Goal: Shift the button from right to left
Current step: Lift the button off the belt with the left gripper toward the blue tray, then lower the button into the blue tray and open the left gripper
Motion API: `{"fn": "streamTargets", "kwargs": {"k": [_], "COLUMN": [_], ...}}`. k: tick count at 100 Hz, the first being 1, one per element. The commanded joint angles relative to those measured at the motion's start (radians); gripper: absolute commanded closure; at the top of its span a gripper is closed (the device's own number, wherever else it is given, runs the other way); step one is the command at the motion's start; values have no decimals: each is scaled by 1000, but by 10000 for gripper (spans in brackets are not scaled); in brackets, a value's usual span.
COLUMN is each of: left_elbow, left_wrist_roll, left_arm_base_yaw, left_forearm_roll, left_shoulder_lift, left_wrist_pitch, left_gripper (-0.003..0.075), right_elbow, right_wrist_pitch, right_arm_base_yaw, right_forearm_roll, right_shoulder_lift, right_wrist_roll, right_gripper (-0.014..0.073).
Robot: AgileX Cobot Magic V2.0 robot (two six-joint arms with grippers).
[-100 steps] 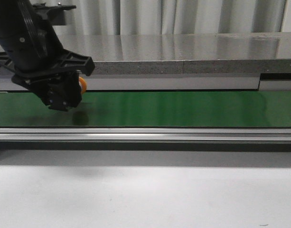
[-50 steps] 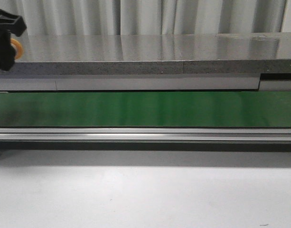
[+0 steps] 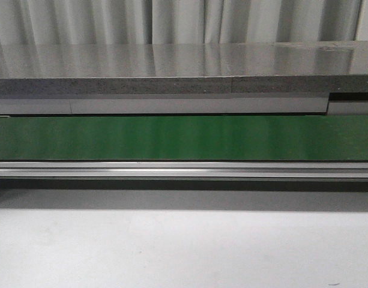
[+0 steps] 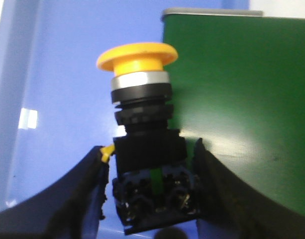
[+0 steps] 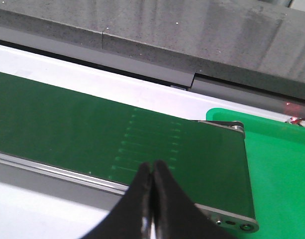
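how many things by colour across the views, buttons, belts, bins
yellow-capped button, held in the left gripper: 1
green conveyor belt: 1
bright green bin: 1
blue surface behind the button: 1
total: 4

Even, fairly bright light throughout. In the front view the grey ledge (image 3: pixel 184 60) mirrors the curtains in pale streaks toward 12 o'clock, and the green belt (image 3: pixel 184 138) has a soft sheen. The left wrist view is soft — the button (image 4: pixel 142 134) is blurred, with glare at 9 o'clock. The right wrist view is sharper.
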Motion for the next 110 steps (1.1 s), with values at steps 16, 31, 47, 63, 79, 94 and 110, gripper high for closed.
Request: {"fn": "streamTargets", "kwargs": {"k": [16,31,47,63,79,94,110], "left_elbow": [-8,-10,-10,-24,-50,-83,-111], "left_wrist_roll": [80,95,95,113,121,150,172], "left_arm_base_yaw": [103,122,122,122,122,124,135], "left_forearm_roll": [-45,-52,-52,-52,-48,-44,-41], "left_shoulder_lift": [-23,37,106,165,211,241,274], "left_wrist_pitch": [-170,-193,-231,-264,-281,-271,-244], "left_gripper": [558,558,558,558,558,558,558], "right_elbow": [-27,-27,-27,-27,-27,-27,-27], "right_wrist_pitch": [-79,-79,-79,-79,-79,-79,-79], "right_arm_base_yaw": [2,2,2,2,2,2,2], "right_forearm_roll": [11,11,11,11,11,11,11], "right_shoulder_lift": [2,2,2,2,2,2,2], "right_wrist_roll": [-8,-8,-8,-8,-8,-8,-8], "right_gripper": [662,662,662,662,662,662,662]}}
